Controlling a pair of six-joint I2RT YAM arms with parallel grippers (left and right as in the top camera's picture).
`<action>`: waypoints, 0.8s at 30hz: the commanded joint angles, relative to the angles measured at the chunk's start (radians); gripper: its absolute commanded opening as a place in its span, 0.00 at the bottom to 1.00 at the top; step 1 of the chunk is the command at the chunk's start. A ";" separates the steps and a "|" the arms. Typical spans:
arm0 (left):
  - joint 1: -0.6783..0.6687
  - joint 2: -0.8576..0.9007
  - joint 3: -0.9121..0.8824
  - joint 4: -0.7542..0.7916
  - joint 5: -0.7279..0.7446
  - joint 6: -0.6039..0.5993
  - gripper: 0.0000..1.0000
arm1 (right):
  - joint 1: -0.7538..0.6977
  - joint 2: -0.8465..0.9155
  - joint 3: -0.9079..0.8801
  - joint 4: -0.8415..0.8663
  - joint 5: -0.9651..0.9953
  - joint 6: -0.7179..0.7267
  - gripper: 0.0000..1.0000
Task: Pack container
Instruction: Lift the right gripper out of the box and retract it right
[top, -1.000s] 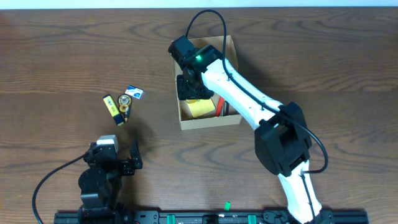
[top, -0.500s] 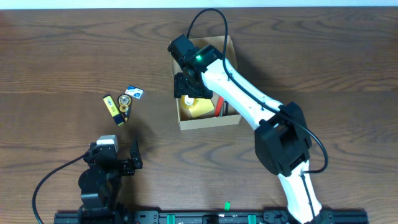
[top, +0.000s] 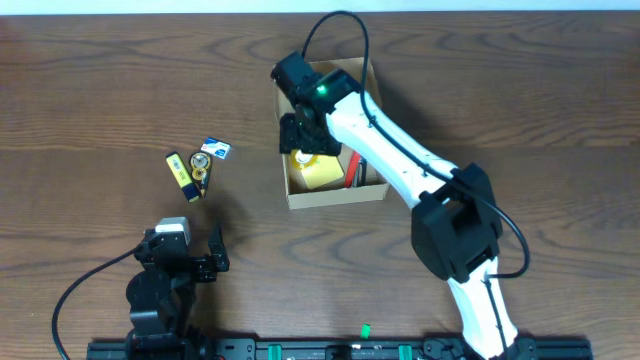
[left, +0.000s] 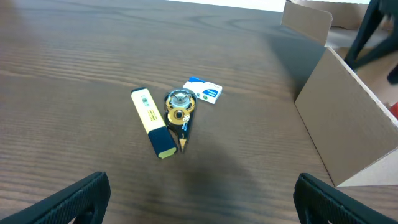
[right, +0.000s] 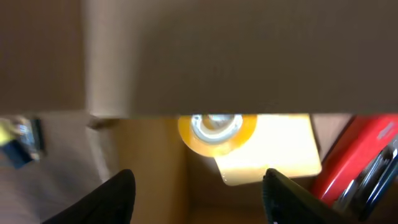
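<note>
The cardboard container (top: 335, 196) is seen at the far middle of the table (top: 100, 100), mouth upward, long axis running left to right. Jaws of the right gripper (top: 306, 142) are parted over its left wall, empty. Those of the left gripper (left: 199, 199) are spread wide, empty.

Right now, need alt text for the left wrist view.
A yellow highlighter, a small tape roller and a blue-and-white packet lie clustered on a dark wood table. A cardboard box stands at the right. The left pincer is open and empty, its black fingertips at the bottom corners.
</note>
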 joint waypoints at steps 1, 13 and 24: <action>0.000 -0.006 -0.019 0.000 0.000 -0.008 0.95 | -0.034 -0.088 0.058 0.003 0.042 -0.024 0.65; 0.000 -0.006 -0.019 0.000 0.000 -0.008 0.95 | -0.164 -0.255 0.058 -0.084 0.411 -0.023 0.82; 0.000 -0.006 -0.018 0.000 0.000 -0.008 0.95 | -0.327 -0.288 0.058 -0.106 0.360 -0.489 0.97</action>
